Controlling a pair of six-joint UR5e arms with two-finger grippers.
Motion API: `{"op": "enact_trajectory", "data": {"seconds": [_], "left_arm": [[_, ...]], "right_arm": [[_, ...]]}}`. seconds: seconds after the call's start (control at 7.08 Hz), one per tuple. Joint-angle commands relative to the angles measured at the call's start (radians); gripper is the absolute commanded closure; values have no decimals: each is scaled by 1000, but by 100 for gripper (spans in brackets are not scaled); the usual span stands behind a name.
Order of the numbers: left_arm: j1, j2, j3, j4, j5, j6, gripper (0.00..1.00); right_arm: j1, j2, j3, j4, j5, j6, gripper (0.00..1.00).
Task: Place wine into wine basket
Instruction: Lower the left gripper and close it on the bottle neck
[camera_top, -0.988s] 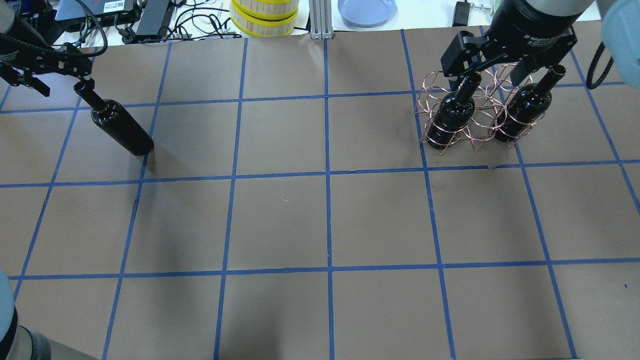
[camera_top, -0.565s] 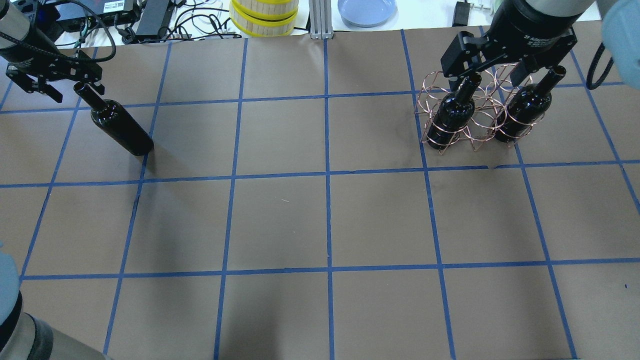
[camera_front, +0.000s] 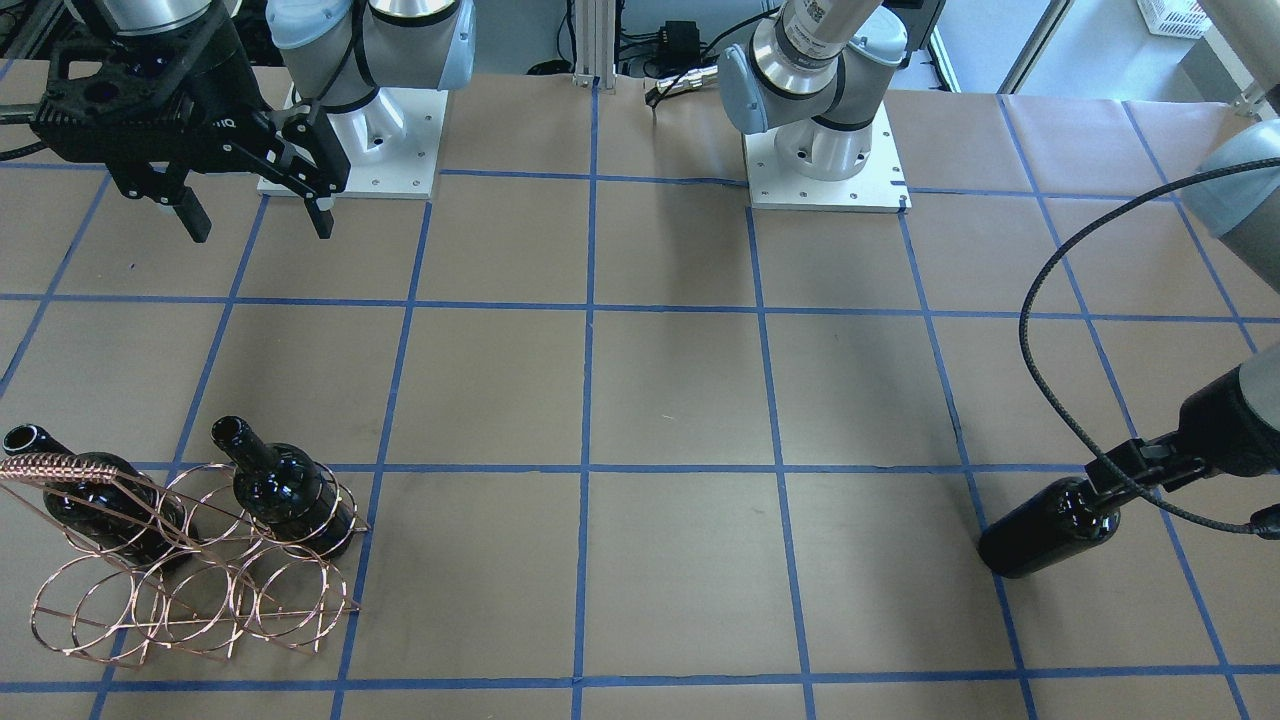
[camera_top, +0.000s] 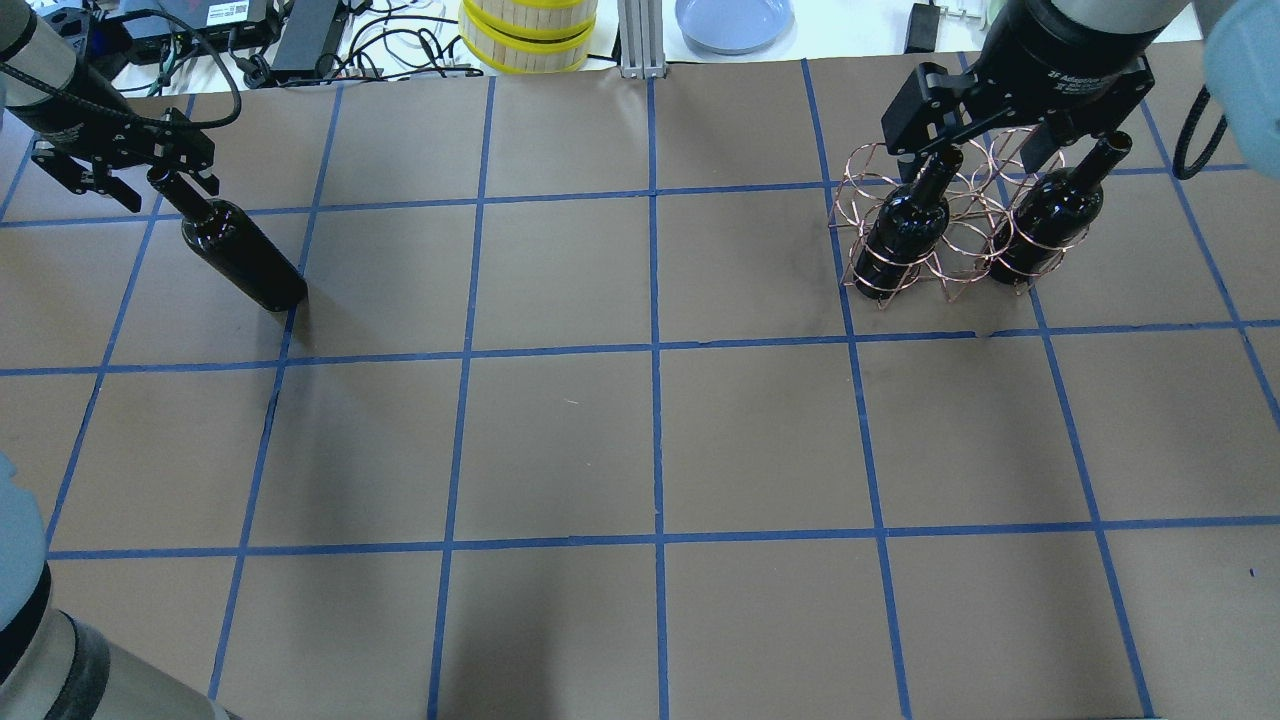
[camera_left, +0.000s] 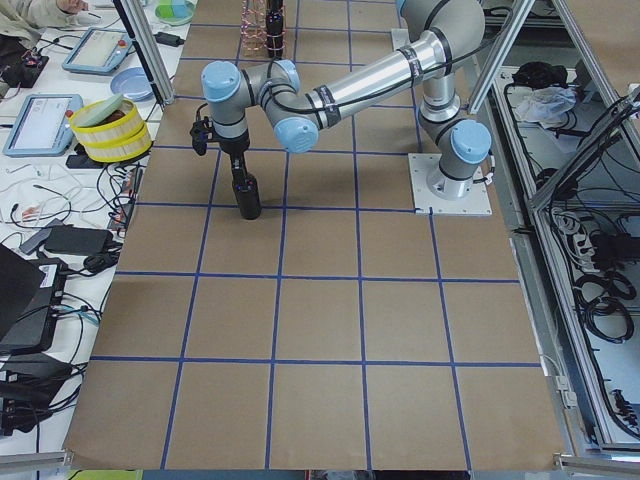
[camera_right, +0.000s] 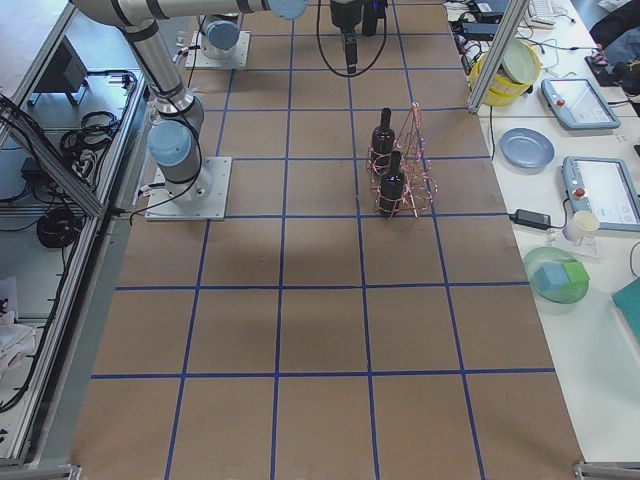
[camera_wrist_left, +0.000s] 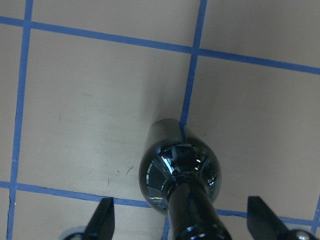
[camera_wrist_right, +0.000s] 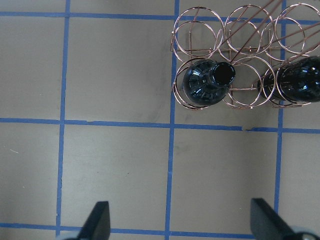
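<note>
Loose bottle (camera_top: 245, 262) stands on the bench (camera_top: 560, 440), well apart from the rack (camera_front: 70, 468). The left tool (camera_wrist_left: 181, 222) is spread wide around its neck. I'd centre it, pinch under the lip, lift straight.

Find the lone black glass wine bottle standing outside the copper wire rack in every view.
Front-facing: black glass wine bottle lower right.
Overhead: bottle upper left.
Exterior left: bottle upper left of centre.
Exterior right: bottle small, top centre.
Left wrist: bottle bottom centre.
Right wrist: not in it.
Shared landmark: open left gripper straddling its neck.
</note>
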Motion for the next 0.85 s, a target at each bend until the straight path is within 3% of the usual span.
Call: {"op": "enact_trajectory", "data": {"seconds": [0.0, 0.28, 0.42, 0.56, 0.71], "left_arm": [[0, -1, -1, -1, -15, -23, 25], [0, -1, -3, -4, -15, -23, 36], [0, -1, -8, -4, -15, -23, 57], [0, 1, -8, -7, -15, -23, 65], [0, 2, -9, -10, -13, -22, 65]], "right_arm": [[0, 0, 0, 0, 0, 0, 0], [-2, 0, -2, -2, 0, 0, 0], [0, 0, 0, -2, 0, 0, 0], [0, 0, 0, 0, 0, 0, 0], [0, 0, 0, 0, 0, 2, 0]]}}
